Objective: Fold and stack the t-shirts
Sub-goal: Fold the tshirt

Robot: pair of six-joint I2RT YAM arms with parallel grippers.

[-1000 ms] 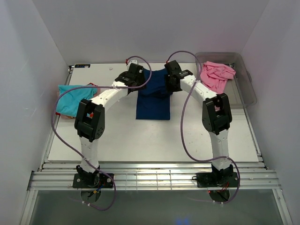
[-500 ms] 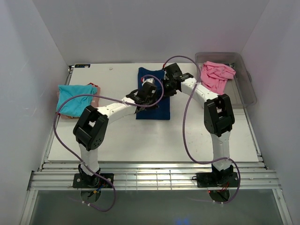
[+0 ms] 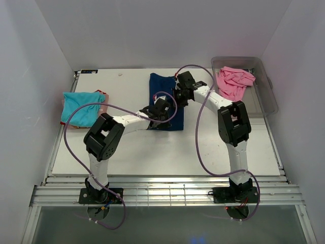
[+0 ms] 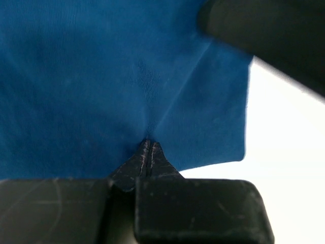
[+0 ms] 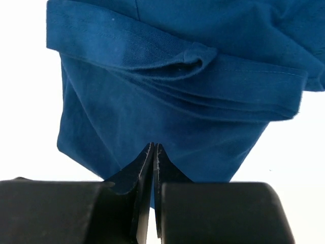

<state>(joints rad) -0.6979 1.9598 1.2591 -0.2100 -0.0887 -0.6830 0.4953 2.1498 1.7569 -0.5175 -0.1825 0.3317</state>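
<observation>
One navy t-shirt (image 3: 160, 84): flat on middle of table (image 3: 132, 150), between both arms
Left gripper (image 4: 148, 145): pressed together, pinching navy cloth, creases fanning from tips
Right gripper (image 5: 153, 147): pressed together, empty above same shirt
Turquoise t-shirt (image 3: 81, 107): table's left edge
Pink t-shirt (image 3: 234, 81): in clear tub (image 3: 268, 96)

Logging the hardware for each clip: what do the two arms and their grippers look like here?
The left arm and right arm both have white links, bulky black joint housings and black bases. A purple cable loops along each. The left gripper and right gripper have black, scuffed blocky bodies with fingers tapering to thin wedge tips.
</observation>
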